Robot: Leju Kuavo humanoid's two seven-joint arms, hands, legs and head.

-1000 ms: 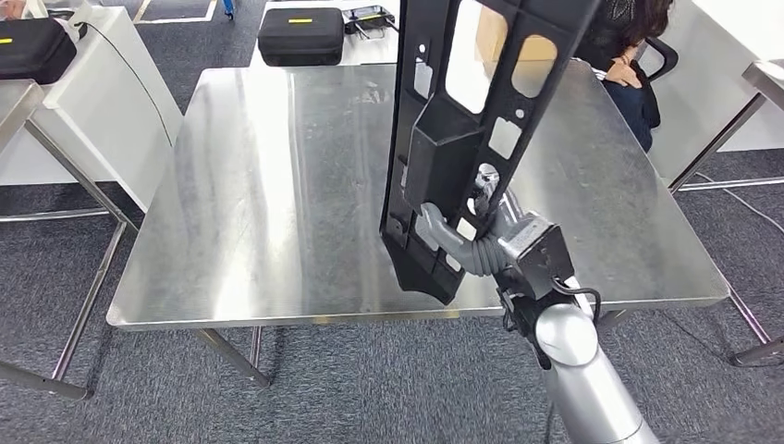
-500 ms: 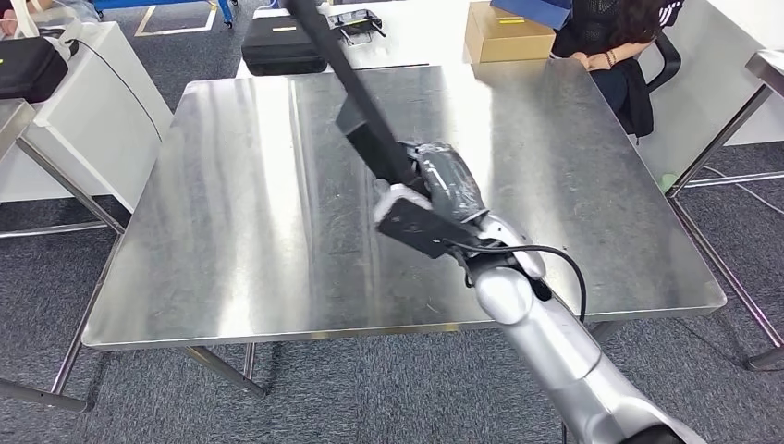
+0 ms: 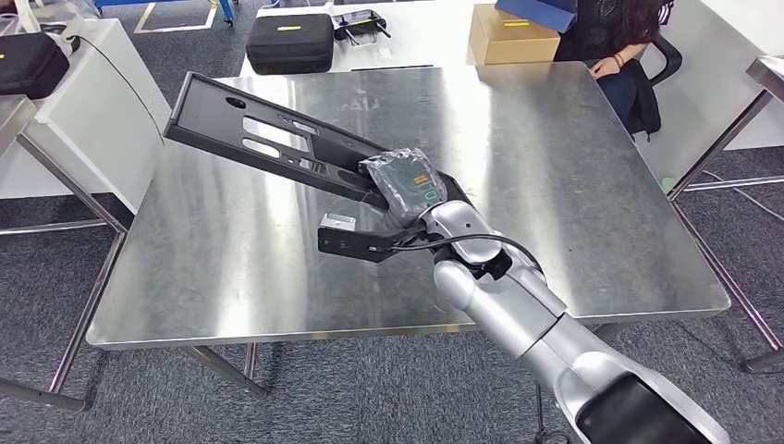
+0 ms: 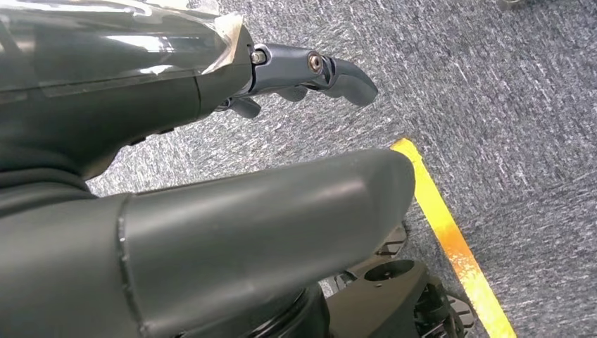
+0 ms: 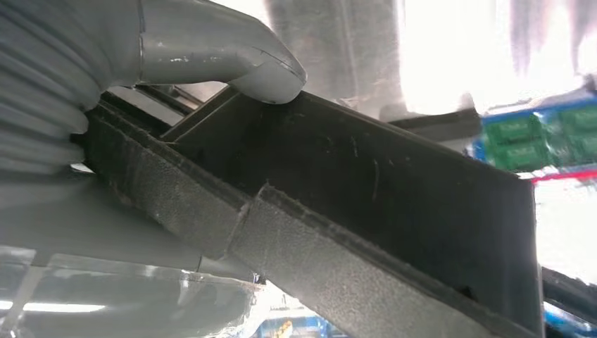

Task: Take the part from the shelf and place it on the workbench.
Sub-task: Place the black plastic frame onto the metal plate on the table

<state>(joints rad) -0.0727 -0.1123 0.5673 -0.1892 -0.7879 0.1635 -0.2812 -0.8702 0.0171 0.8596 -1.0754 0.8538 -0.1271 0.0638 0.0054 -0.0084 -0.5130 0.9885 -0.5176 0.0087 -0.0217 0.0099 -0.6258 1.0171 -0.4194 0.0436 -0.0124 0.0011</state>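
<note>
The part [image 3: 268, 139] is a long flat black plastic panel with cut-outs. My right hand [image 3: 407, 185] grips it partway along, over the middle of the steel workbench [image 3: 573, 185]. The panel lies nearly flat, slanting up and away to the far left, a little above the benchtop. In the right wrist view the grey thumb [image 5: 239, 60] presses on the panel [image 5: 394, 204] from close up. My left hand [image 4: 211, 176] hangs beside my body over grey carpet, its fingers [image 4: 331, 70] holding nothing.
A person [image 3: 629, 46] sits at the bench's far right corner. A cardboard box [image 3: 513, 35] and a black case [image 3: 288, 42] lie on a table behind the bench. A white table [image 3: 83, 102] stands to the left. A yellow floor line [image 4: 450, 232] runs below.
My right arm has swung the panel down from standing upright to lying nearly flat and leftward over the bench. The camera has shifted slightly.
</note>
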